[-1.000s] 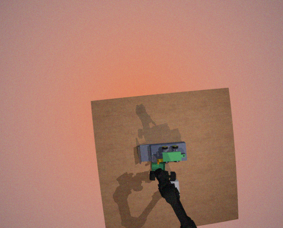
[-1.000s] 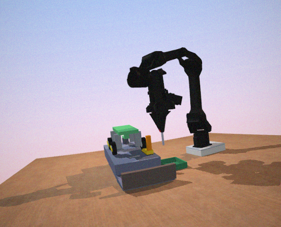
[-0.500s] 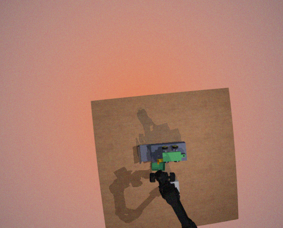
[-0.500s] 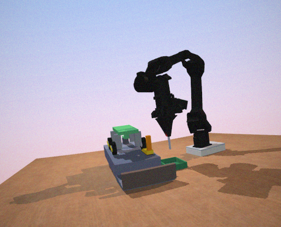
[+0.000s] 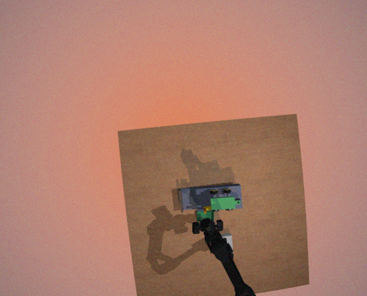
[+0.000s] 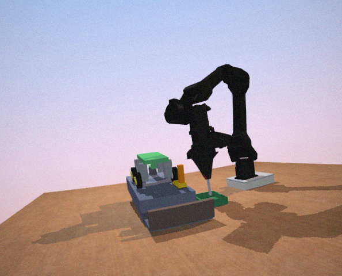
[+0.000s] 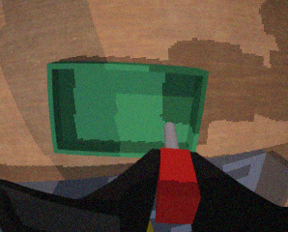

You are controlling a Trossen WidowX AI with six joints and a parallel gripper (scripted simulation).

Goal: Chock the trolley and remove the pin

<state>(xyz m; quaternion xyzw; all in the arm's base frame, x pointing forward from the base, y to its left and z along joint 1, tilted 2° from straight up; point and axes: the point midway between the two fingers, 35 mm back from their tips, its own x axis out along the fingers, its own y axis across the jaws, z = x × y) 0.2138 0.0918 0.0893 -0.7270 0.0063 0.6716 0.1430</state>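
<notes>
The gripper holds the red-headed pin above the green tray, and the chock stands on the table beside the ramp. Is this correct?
Not quite: the chock stands on the ramp, by a trolley wheel, as the exterior view shows. The rest is right.
</notes>
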